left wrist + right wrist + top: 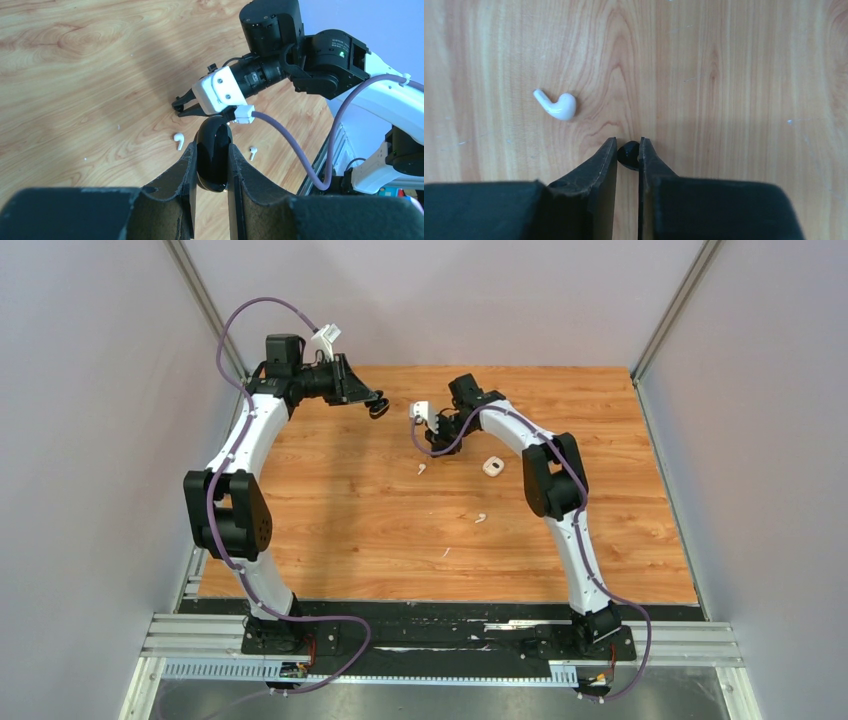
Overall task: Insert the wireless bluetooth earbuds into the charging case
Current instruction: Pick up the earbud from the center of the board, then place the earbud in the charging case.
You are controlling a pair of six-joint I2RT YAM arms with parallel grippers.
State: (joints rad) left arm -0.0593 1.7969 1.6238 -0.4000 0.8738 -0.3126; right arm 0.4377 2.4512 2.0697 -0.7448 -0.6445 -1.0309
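1. My right gripper [628, 145] is drawn narrow onto a black earbud [628, 154]. The bud fills the gap at the fingertips, low over the table [350, 510]. My left gripper [212, 147] is clamped on the black charging case [212, 167] and holds it off the wood.
2. Seen from that black case, the pinched bud is just to its right and a little nearer my bases. One white earbud [558, 106] lies on the wood close by the pinch. The white charging case [492, 468] sits further right, and a second white earbud [480, 518] lies nearer my bases. I can't find the other black bud.
3. I judge the step in hand to be lifting this bud and carrying it to the black case.
   - The bud is tiny and smooth, so I should rise straight up with a firm pinch.
   - I should note which way the stem points.
   - I should present the case steady, with its sockets facing the incoming bud.
4. Each view shows something different.
   - Both wrist views show the bud itself between my fingers.
   - The left wrist view shows the case in its grip, but not whether the lid is open.
   - The overhead view alone shows the white case.
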